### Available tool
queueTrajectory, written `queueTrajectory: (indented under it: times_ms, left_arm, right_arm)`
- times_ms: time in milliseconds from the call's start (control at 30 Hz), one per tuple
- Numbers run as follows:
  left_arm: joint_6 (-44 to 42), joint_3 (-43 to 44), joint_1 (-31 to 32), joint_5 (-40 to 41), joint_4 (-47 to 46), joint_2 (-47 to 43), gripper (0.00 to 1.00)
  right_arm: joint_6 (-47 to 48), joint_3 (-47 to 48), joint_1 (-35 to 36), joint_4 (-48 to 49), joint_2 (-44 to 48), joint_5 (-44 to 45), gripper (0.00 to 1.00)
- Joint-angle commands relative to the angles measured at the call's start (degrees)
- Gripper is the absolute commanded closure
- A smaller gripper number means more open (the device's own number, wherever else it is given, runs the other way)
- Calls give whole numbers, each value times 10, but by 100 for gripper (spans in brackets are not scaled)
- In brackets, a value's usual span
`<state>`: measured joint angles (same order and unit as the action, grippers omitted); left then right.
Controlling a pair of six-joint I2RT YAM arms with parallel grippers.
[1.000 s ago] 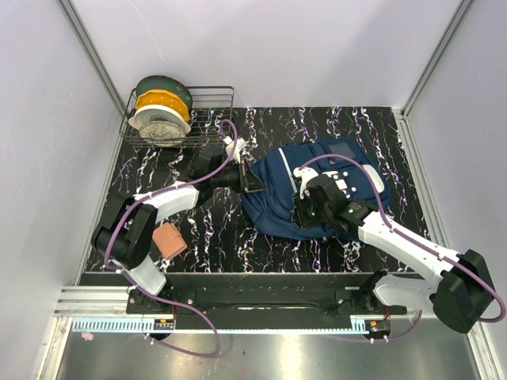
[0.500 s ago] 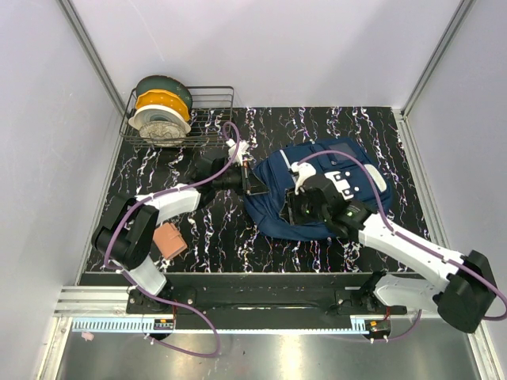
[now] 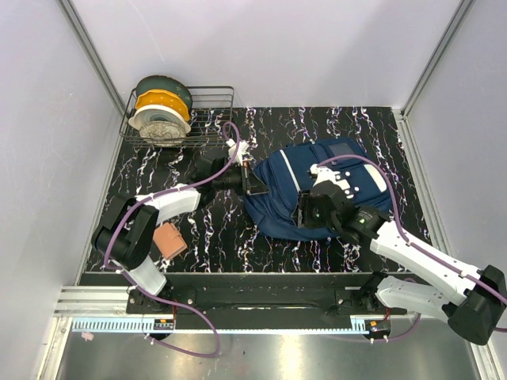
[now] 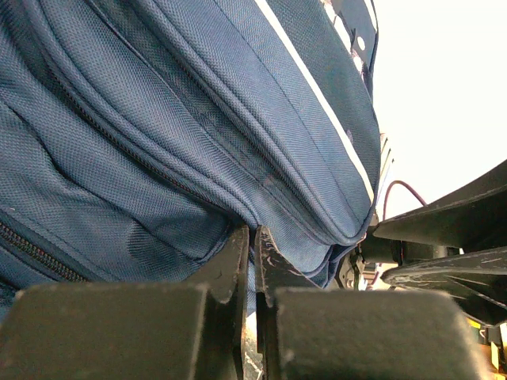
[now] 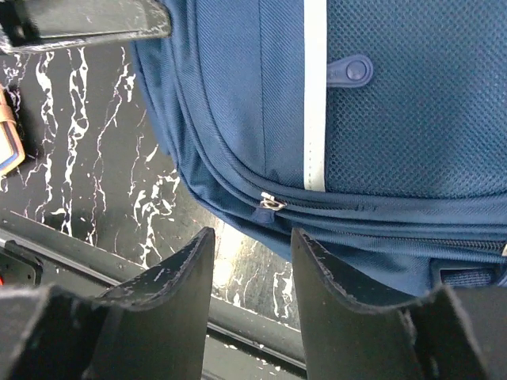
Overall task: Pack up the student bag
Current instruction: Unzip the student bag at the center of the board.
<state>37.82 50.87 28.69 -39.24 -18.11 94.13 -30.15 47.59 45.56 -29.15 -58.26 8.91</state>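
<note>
Right gripper [image 5: 252, 235] hovers with jaws wide over the near edge of the student bag [image 3: 277, 186], zip pull [image 5: 269, 203] just beyond its fingertips. We note the bag lies right of centre on the worktop. Left gripper [image 4: 253, 237] pinches a fabric fold at its left edge, jaws narrow.

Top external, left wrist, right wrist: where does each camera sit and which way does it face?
Top external: overhead, looking down at the table, left arm, right arm, student bag.
Left wrist: low at the bag's side, looking across it; left gripper pinches its fabric.
Right wrist: looking down at the bag's zip pull; right gripper open.
Shared: both wrist views show the bag's white stripe.
</note>
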Motion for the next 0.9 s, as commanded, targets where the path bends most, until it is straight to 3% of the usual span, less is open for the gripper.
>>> queueTrajectory:
  times_ms: [0,200,433,567,667,767,800,867]
  left_arm:
    - [-3,16,8,-23,-41,-28,100]
    - [-1,17,8,-24,-41,-29,100]
    - [0,17,8,-25,-41,-32,100]
    - [0,15,8,-25,-41,-34,100]
    - [1,16,8,-27,-42,-32,100]
    - [1,15,8,-28,-44,-31,100]
    - [1,15,8,-28,-44,-31,100]
    - [2,15,8,-29,-46,-32,100]
  right_arm:
    - [-52,2,16,-11,-7,66,50]
    - [-76,-9,23,15,-38,94,50]
    - [-99,-11,45,37,-79,141,60]
    - [-107,-8,59,24,-87,170,83]
    - [-113,-13,65,15,-78,182,94]
    - [-118,-18,65,4,-64,191,95]
    - [-119,-20,64,3,-59,193,88]
    - [-122,-21,64,-3,-59,194,90]
